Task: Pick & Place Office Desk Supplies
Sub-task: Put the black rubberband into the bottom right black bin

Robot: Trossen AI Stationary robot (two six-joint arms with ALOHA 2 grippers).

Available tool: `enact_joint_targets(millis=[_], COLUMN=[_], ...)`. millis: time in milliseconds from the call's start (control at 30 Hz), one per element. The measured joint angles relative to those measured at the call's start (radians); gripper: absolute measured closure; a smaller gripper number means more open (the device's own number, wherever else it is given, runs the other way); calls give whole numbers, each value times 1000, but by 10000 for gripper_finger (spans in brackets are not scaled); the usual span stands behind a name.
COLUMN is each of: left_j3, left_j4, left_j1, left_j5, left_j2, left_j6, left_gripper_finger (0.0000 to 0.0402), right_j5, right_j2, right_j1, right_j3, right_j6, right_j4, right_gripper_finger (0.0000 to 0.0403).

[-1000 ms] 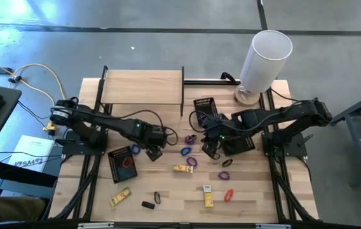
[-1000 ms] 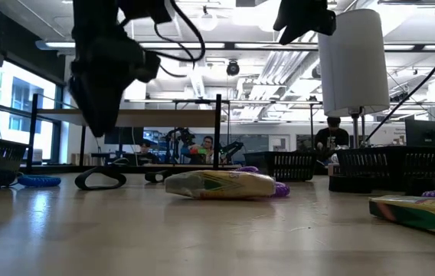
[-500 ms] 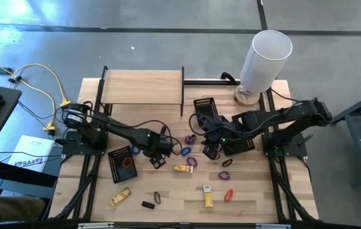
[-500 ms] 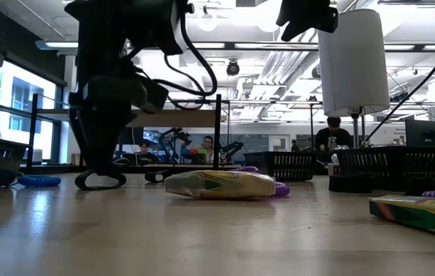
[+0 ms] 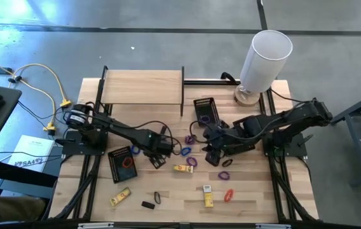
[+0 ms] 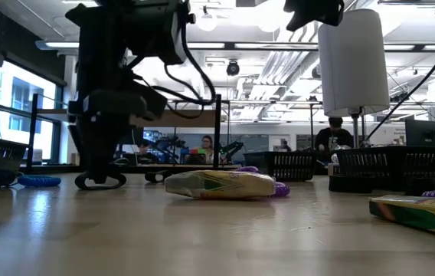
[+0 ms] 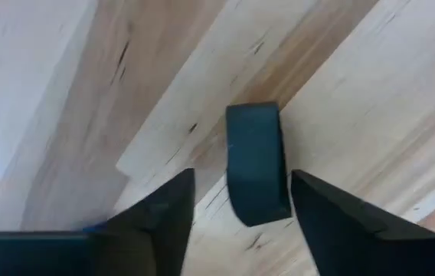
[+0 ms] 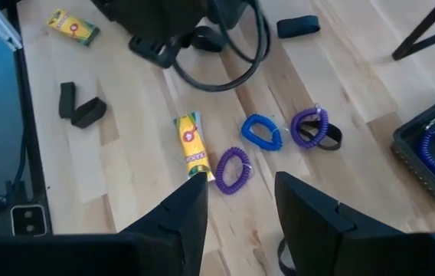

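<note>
- Left end effector (image 7: 240,203) low over the counter (image 5: 168,191), left of centre, fingers apart astride a small black band loop, not gripping.
- Band: dark, looped, lying on pale wood.
- Right end effector (image 8: 237,203) raised right of centre, part open, empty.
- Below it: yellow packet (image 8: 192,144), purple loop (image 8: 232,169), blue loop (image 8: 260,131).

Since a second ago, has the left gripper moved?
Yes. The left gripper has come down toward the counter, now straddling a small black band loop.
</note>
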Motion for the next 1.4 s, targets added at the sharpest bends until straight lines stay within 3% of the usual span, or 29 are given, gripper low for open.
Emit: enact_joint_targets(millis=[300, 533, 800, 867, 1000, 1133, 1267, 1400], left_j3=[0, 0, 71, 90, 92, 93, 93, 91], left_j4=[-108, -171, -193, -126, 167, 392, 455, 451], left_j1=[-10, -10, 15, 23, 25, 25, 25, 11], left_j5=[-68, -65, -68, -67, -66, -14, 88, 120], left_j2=[0, -44, -294, -374, -506, -544, -533, -522], left_j6=[-26, 25, 52, 76, 103, 128, 128, 128], left_gripper_finger=[389, 400, 400, 400, 401, 401, 401, 401], right_j5=[0, 64, 106, 123, 150, 152, 161, 217], right_j2=[0, 0, 0, 0, 21, 46, 47, 47], right_j1=[54, 104, 108, 108, 95, 71, 56, 48], right_j3=[0, 0, 0, 0, 0, 0, 0, 0], right_j6=[44, 88, 105, 96, 31, -93, -246, -311], right_j4=[5, 6, 102, 156, 308, 443, 543, 642], right_gripper_finger=[261, 261, 261, 261, 261, 261, 261, 261])
